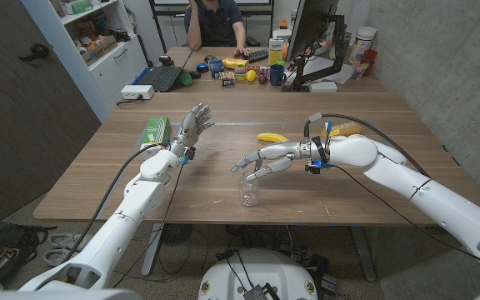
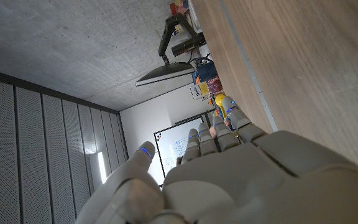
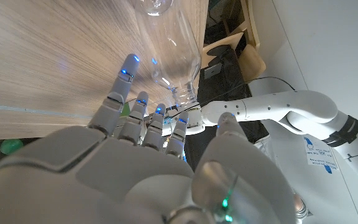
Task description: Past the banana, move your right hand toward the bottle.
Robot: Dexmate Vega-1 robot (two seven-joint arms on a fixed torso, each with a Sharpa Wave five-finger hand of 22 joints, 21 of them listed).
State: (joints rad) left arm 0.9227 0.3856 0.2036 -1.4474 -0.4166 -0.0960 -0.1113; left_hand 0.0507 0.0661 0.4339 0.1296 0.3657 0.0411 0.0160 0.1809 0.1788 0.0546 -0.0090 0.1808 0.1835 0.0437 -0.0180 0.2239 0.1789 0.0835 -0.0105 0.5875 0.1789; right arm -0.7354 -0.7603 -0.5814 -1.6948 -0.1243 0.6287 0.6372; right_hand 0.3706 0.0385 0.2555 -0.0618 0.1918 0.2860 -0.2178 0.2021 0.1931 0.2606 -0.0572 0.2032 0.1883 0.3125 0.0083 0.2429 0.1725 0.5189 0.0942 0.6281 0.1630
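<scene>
A clear plastic bottle (image 1: 248, 191) stands upright near the table's front edge, at the middle. My right hand (image 1: 262, 161) hovers just above and behind it, fingers spread toward the left, holding nothing. In the right wrist view the bottle (image 3: 178, 56) shows close beyond the fingertips (image 3: 128, 67). A yellow banana (image 1: 272, 137) lies on the table behind the right hand, near its wrist. My left hand (image 1: 192, 125) is raised over the left part of the table, fingers apart and empty, and shows again in the left wrist view (image 2: 229, 168).
A green box (image 1: 155, 131) lies by the left hand. A yellow thing (image 1: 344, 129) sits behind the right forearm. On the far desk are a laptop (image 1: 161, 78), a monitor (image 1: 311, 33) and small items, with a seated person (image 1: 215, 21) behind.
</scene>
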